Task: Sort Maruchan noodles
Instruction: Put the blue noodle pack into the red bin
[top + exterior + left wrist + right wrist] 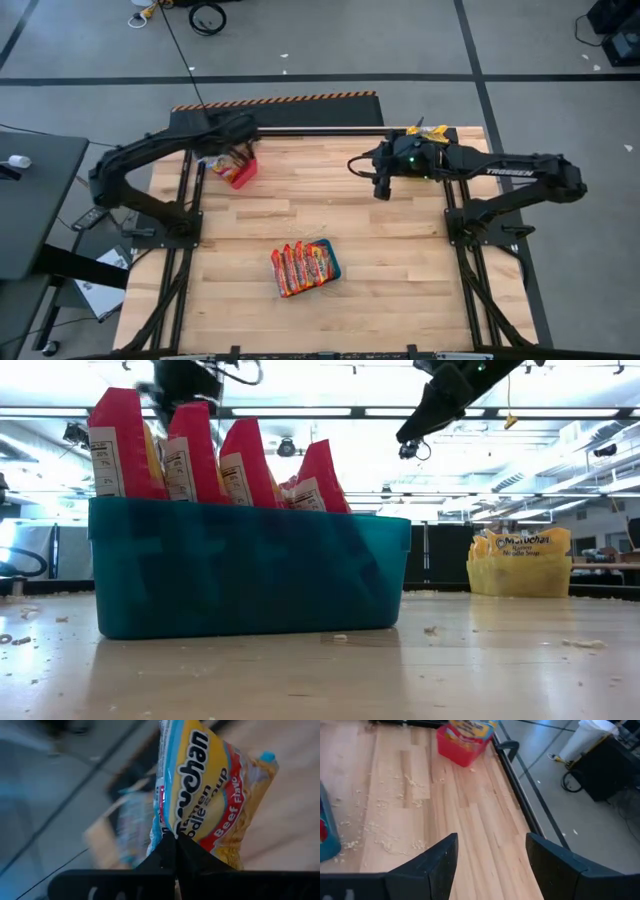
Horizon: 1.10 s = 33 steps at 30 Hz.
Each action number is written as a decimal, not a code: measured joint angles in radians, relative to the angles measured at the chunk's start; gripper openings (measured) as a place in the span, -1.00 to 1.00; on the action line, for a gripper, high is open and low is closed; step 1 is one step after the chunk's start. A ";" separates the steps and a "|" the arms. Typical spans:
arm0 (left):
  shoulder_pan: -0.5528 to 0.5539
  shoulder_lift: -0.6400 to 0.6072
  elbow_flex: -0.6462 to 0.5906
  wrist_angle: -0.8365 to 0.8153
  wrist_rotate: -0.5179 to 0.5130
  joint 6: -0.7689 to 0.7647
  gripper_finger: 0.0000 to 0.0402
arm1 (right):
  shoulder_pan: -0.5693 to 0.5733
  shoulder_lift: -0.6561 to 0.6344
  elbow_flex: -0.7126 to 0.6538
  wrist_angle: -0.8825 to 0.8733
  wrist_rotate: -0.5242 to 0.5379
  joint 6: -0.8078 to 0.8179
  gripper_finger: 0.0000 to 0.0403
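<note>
The Maruchan noodles sit in three places. One beef-flavour packet [200, 795] is pinched in your left gripper [176, 851], whose fingers are clenched on the wrapper's edge; the packet's long axis runs straight out from the fingertips. In the high view this gripper [238, 152] hangs directly over the red bin [240, 174] at the table's far-left part, so the relation that matters is vertical: the packet is above the bin's mouth, and the coming move is most likely a short descent and release. The right wrist view shows packets already lying in that red bin [465, 745], though you cannot count them there.

The second group stands on edge in the teal tray [331, 262] near the table's middle front. You can count about five red-orange packets [298, 268] from above, while the low view shows four upright tops [215, 455] and hints of more behind.

The third group fills the yellow bin [520, 565] at the far-right corner; its number cannot be told.

Your right gripper [381, 186] hovers above bare wood between the yellow bin and the tray, fingers [432, 865] spread and grasping nothing. It is the nearer arm to the tray, which lies forward of it and toward the table's front edge.

Count: two arms, two bins, one tray.
</note>
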<state>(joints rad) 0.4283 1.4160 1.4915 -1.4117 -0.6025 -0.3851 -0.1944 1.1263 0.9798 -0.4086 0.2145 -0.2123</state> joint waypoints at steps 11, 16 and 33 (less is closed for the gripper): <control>-0.054 -0.119 -0.349 0.109 -0.258 -0.259 -1.00 | 0.019 0.027 0.000 0.021 0.046 0.025 0.18; -0.057 -0.120 -0.562 0.299 -0.273 -0.312 -0.99 | 0.025 0.001 0.000 0.026 0.068 0.110 0.18; -0.080 -0.120 -0.707 0.409 -0.045 -0.371 -0.95 | 0.028 -0.014 0.000 0.027 0.064 0.212 0.18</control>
<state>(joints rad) 0.3481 1.2957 0.7849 -1.0024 -0.6475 -0.7561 -0.1665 1.1122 0.9798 -0.3813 0.2786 -0.0002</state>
